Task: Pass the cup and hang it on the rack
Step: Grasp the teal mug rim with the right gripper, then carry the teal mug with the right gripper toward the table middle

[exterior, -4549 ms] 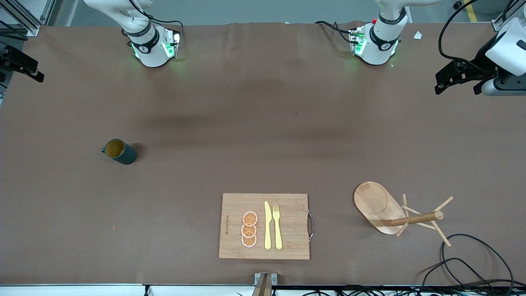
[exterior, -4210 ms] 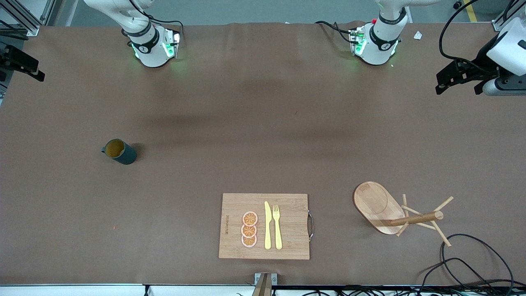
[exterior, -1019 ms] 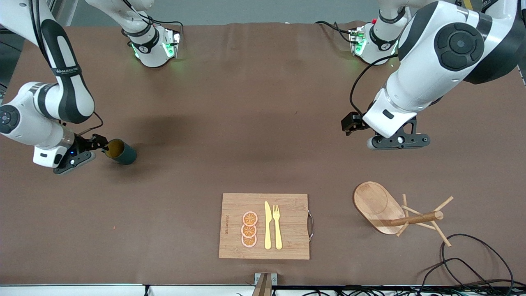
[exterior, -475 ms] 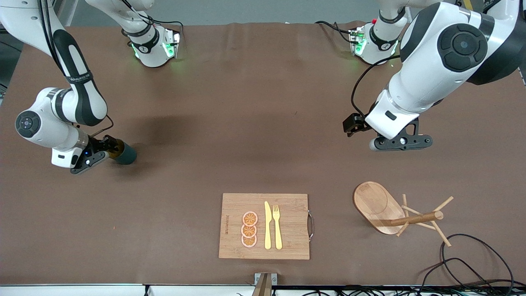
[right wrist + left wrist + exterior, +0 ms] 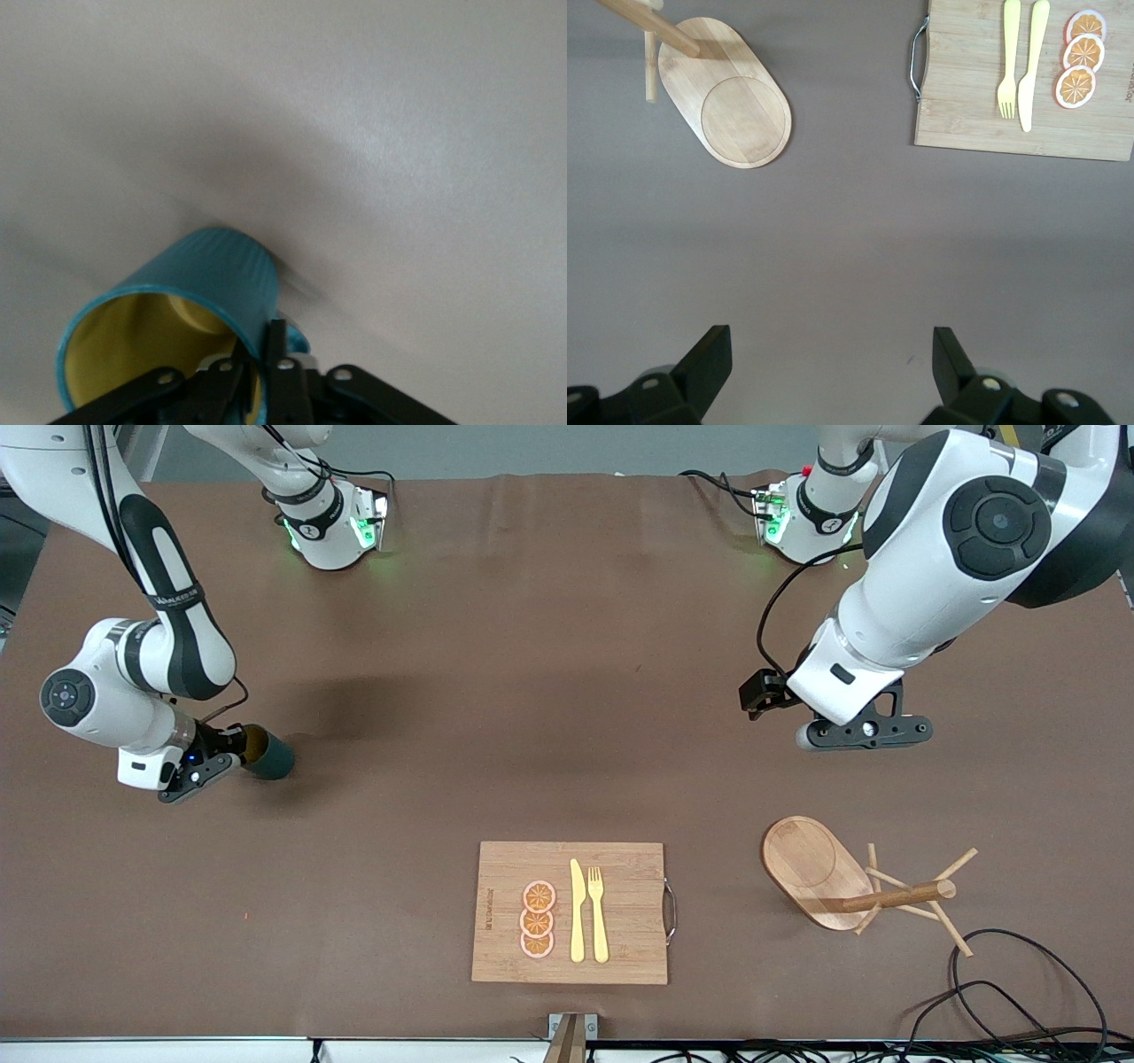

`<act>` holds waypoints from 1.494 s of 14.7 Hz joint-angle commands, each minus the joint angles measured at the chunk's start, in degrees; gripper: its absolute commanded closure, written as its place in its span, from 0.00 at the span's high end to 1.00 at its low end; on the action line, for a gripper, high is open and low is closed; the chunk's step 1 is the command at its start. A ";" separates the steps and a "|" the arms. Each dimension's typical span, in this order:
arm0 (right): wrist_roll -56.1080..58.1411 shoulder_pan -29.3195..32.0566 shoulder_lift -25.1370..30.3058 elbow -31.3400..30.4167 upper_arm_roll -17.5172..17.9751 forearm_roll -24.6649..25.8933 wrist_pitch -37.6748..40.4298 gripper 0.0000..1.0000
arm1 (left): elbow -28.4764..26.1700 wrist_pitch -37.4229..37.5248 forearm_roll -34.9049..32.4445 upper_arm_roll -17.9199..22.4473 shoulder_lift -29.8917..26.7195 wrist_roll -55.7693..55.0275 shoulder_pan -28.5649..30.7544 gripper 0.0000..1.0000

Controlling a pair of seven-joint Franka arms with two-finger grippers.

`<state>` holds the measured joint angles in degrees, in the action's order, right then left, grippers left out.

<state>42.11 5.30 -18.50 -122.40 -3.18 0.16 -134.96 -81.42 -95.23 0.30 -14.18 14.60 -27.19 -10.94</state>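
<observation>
The dark teal cup (image 5: 273, 757) with its mustard inside rests on the table toward the right arm's end. My right gripper (image 5: 237, 749) is shut on its rim. In the right wrist view one finger is inside the cup (image 5: 213, 274) and the other outside, beside the small handle, with the right gripper (image 5: 262, 343) pinching the wall. The wooden rack (image 5: 819, 872), with oval base, post and thin pegs, is toward the left arm's end, near the front camera. My left gripper (image 5: 861, 731) hovers open over bare table, farther from the camera than the rack (image 5: 731, 111); the left gripper (image 5: 830, 354) holds nothing.
A rectangular wooden cutting board (image 5: 571, 912) with a yellow knife, fork and orange slices lies near the table's front edge, also seen as the board (image 5: 1028, 88) in the left wrist view. A black cable (image 5: 1019, 992) loops beside the rack.
My right gripper has slid onto the cup's rim and shut on its wall. The left arm has moved out over the table and lower and stays open. The cup is in the same spot.
</observation>
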 commanded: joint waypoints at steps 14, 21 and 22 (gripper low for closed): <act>-29.87 -14.96 4.97 8.32 -0.07 -0.43 17.89 0.00 | 0.21 -0.22 -1.18 -0.33 -0.63 0.03 0.30 1.00; -50.77 -29.18 4.70 9.28 0.02 -8.07 15.70 0.00 | 0.21 -0.22 -1.18 -0.33 -0.63 -0.23 0.48 1.00; -55.33 -32.17 4.44 9.72 0.02 -8.07 14.30 0.00 | 0.21 -0.22 -1.18 -0.33 -0.71 -0.15 0.39 1.00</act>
<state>-5.65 -21.89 -14.76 -113.03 -2.58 -6.35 -119.10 -81.28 -95.34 0.29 -14.17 14.57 -27.19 -10.71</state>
